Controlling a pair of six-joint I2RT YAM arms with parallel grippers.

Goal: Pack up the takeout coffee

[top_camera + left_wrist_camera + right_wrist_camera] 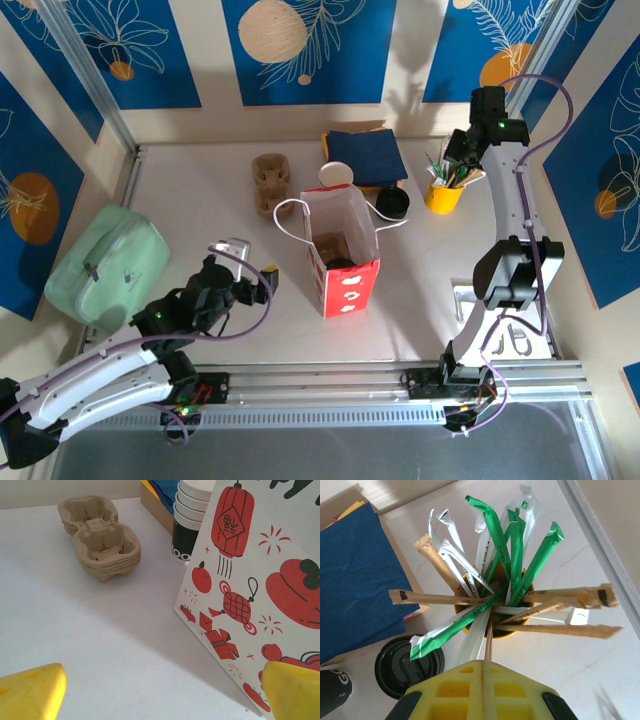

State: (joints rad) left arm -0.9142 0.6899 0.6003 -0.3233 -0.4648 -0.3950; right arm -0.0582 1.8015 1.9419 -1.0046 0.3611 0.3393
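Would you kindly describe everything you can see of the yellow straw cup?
The yellow cup stands upright on the table, packed with wrapped straws in green, white and brown paper that fan outward. A black lid sits beside it; the shut right gripper hovers close over it.

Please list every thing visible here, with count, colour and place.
paper bag: one, red and white, centre
dark round thing: one, inside the bag, unclear
cup carriers: one stack, brown, behind-left of the bag
paper cups: one stack, white-rimmed, behind the bag
napkins: one pile, navy, far side
yellow cup: one, far right
straws: many, green, white, brown, in that cup
black lid: one, beside the yellow cup
soft bag: one, mint green, left edge
left gripper: open, near the paper bag
right gripper: shut, above the straws
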